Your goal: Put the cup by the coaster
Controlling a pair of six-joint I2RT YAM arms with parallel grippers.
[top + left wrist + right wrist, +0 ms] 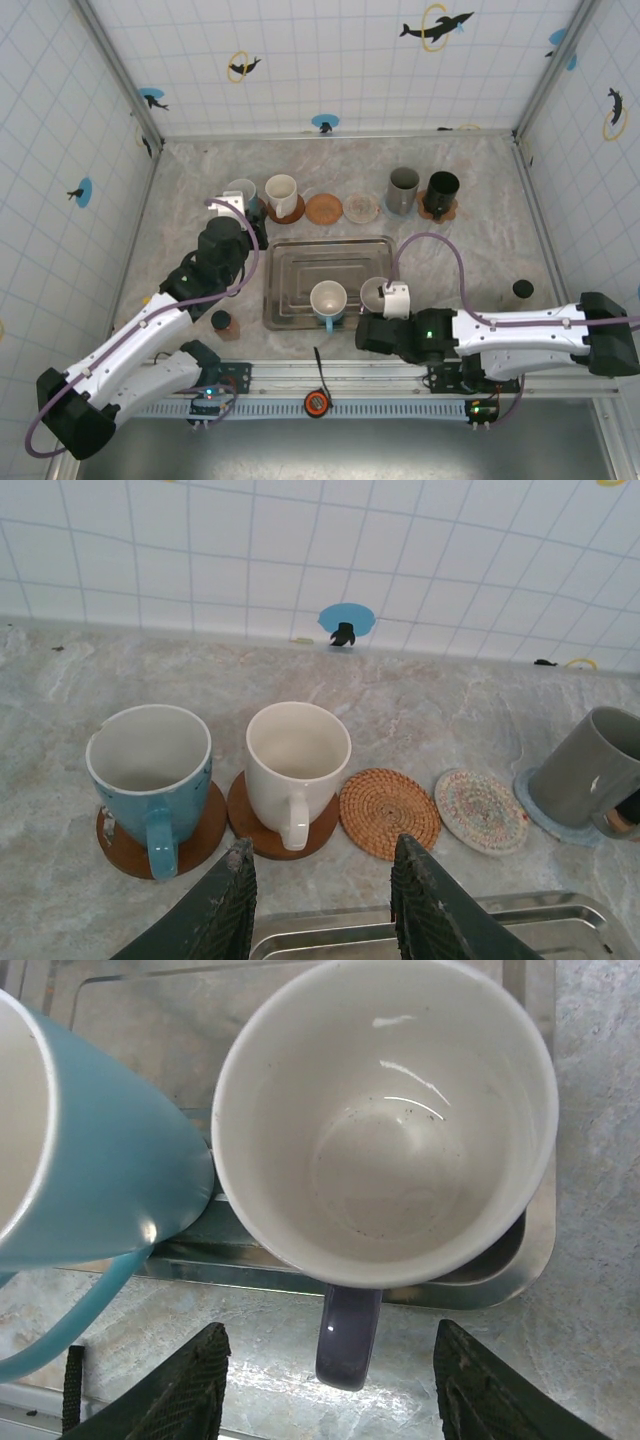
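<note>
My right pincer (330, 1332) is spread apart and grips nothing. The cup (385, 1125) sits just ahead of it at the tray (520, 1250) corner. Its dark handle (347, 1340) is between my fingers (190, 1385), untouched. Up close I see tiny specks inside; from above it is just a pale ring. A blue cup (100, 1160) stands close on its left. My left pincer (322, 845) is apart and empty. Past it lies a bare woven coaster (388, 810).

We record the left arm (150, 340) reaching forward and inward from its base, its wrist raised. The left gripper (322, 865) has its jaws moderately parted. The right arm (520, 335) lies low and stretches across toward the centre. The right gripper (328, 1350) is tipped downward with jaws spread wide, and its fingers (190, 1385) are touching nothing.
</note>
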